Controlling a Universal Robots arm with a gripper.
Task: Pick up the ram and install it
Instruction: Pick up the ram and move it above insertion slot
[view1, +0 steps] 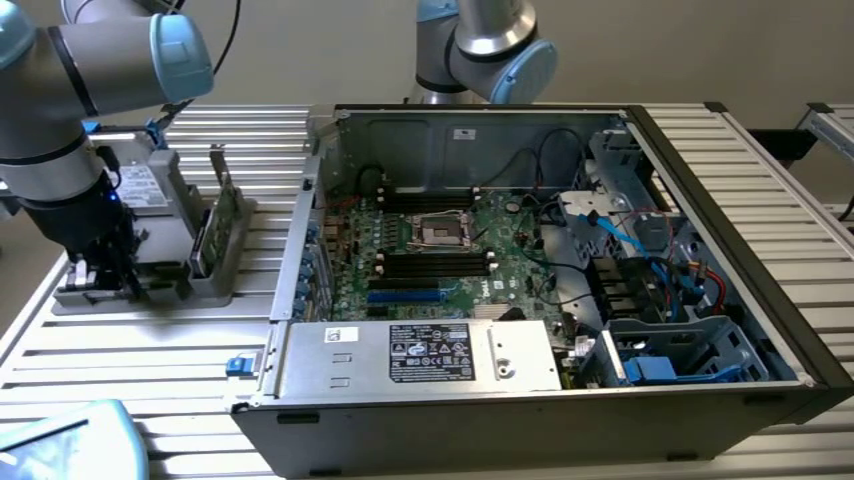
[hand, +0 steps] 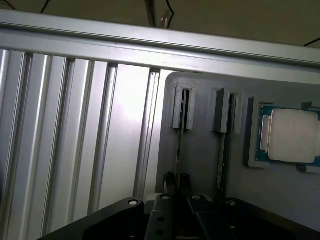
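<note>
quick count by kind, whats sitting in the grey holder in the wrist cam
thin edge-on boards: 2
silver processor chip: 1
total: 3
</note>
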